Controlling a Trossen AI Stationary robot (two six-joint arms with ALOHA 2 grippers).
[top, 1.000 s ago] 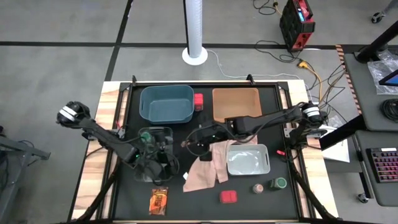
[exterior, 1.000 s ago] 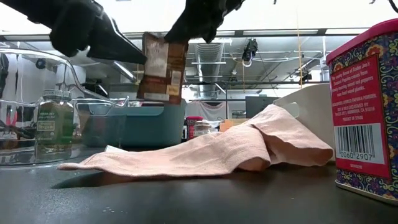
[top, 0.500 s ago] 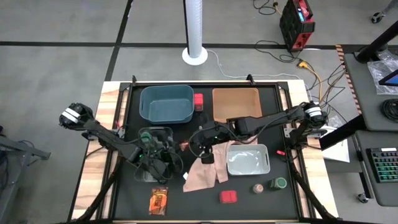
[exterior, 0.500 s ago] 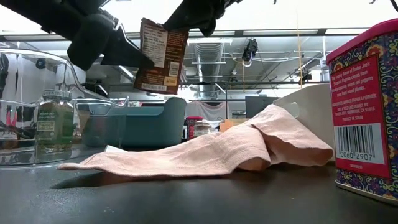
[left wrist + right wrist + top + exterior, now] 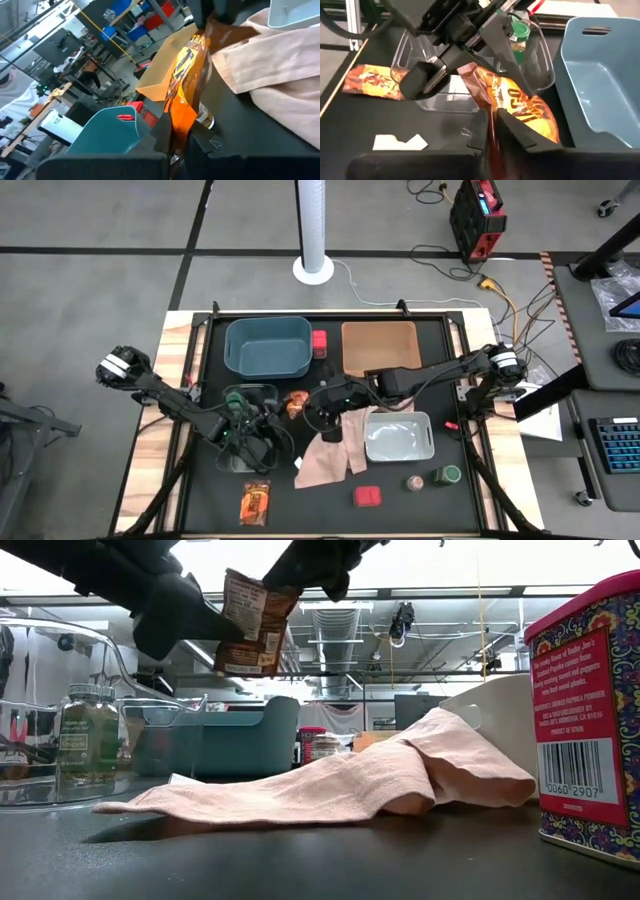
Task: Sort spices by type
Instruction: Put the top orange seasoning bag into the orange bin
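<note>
Because both pincers, the left pincer and the right pincer, pinch opposite ends of one orange-brown packet, it hangs mid-air between them, seemingly being handed across above the bench.

Bins and a cloth on the black table

A teal bin and an orange tray sit at the back; a clear bin, a pink cloth and a grey bin lie nearer.

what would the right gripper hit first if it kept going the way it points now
Probably the left gripper, shut on the far end of the same packet that the right gripper grips; beyond it sits the clear bin. Depth is hard to judge.
</note>
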